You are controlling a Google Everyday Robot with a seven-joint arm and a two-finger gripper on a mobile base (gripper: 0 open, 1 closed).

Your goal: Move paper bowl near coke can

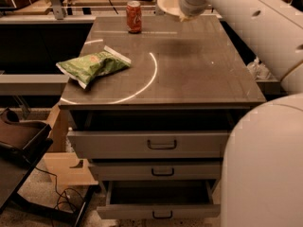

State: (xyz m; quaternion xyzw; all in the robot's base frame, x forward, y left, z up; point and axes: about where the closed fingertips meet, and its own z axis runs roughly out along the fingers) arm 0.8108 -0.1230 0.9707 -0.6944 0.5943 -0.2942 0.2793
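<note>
1. The paper bowl (167, 3) is seen over the far edge of the table (203, 79), right of the middle, and appears raised off the surface.
2. The pincer (184, 14) is placed at the bowl's right rim, at the end of the white arm (246, 27) that reaches in from the right; it is clamped on the paper bowl.
3. The bowl is round, so no long axis is shown. Its opening is tilted up and toward the camera.
4. The coke can (134, 16) is set upright near the far edge, left of the bowl and apart from it. Its long axis is vertical, with the silver top up.
5. Between can and bowl, a bare strip of table is left along the far edge.
6. The middle and right of the table are bare up to the near and right edges. A darker shadow is cast on the surface below the pincer.
7. A green chip bag (92, 65) is laid flat on the left side, well apart from the can. Its long axis runs left to right, slightly slanted, and its left end reaches past the left edge.
8. A thin white arc (152, 74) is reflected on the surface, from beside the bag round to the near left corner.
9. Below the near edge, 3 drawers (161, 144) are stacked. The top 1 is pulled out a little, and the bottom 1 farther.
</note>
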